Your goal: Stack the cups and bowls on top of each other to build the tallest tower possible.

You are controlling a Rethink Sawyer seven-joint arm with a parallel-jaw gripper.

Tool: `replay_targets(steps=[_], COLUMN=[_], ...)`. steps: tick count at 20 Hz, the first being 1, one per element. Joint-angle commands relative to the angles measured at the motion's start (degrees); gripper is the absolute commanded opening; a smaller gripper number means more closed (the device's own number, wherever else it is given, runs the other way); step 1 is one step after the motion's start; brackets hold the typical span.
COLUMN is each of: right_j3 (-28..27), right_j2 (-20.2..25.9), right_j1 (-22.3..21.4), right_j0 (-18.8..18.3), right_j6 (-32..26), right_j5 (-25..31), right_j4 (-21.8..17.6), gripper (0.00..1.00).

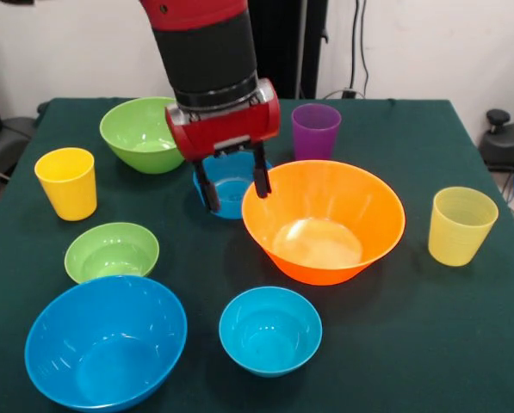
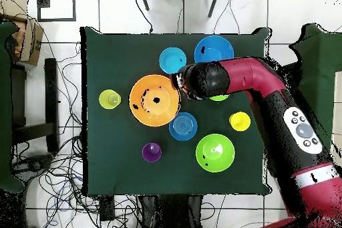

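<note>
Arm (image 1: 209, 52) descends from twelve o'clock in the front view, wrist near vertical. Gripper (image 1: 233, 187) points downward, its two black fingers (image 1: 261, 179) parted with nothing between them. Overhead, the arm (image 2: 267, 98) reaches from five o'clock toward centre.

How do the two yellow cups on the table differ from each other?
The opaque yellow cup has a deep, solid yellow colour; the pale yellow cup is lighter and looks translucent. In the front view, the opaque yellow cup stands at the left beside the small green bowl, the pale yellow cup at the right beside the orange bowl. Both stand upright, empty and unstacked.
</note>
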Motion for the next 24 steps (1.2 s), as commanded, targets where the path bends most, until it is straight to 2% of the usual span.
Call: replay_targets(steps=[1, 6, 9, 15, 20, 24], right_j3=[-5.38, -5.0, -5.7, -7.49, -8.83, -10.19], right_j2=[1.1, 1.56, 2.7, 2.58, 2.21, 1.6], right_j1=[5.95, 5.83, 5.79, 3.8, 2.48, 2.38], right_j0=[2.01, -0.04, -2.13, -1.99, -1.53, -0.79], right_j6=[-30.56, -34.36, -36.62, -38.54, -37.47, -37.41], right_j5=[5.03, 4.6, 6.44, 10.47, 13.02, 12.9], right_j4=[-5.58, -3.61, 0.0, 3.27, 4.92, 3.97], gripper=[1.0, 1.0, 1.0, 1.0, 1.0, 1.0])
